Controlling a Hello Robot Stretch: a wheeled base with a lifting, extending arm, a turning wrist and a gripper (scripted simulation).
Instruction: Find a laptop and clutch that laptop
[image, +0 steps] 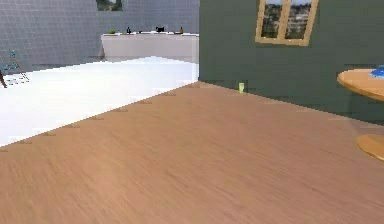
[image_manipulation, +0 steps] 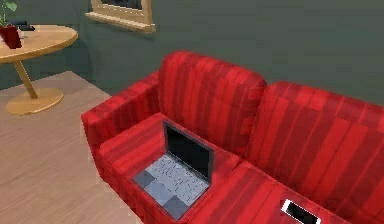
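Observation:
A laptop lies on the left seat cushion of a red striped sofa in the arm side view. Its lid stands up with a dark screen, and its grey keyboard faces the picture's lower left.
A small white phone-like slab lies on the sofa's right cushion. A round wooden table with a potted plant stands at the arm side view's left; its edge appears at the forward view's right. Wooden floor spreads ahead, a white counter far back.

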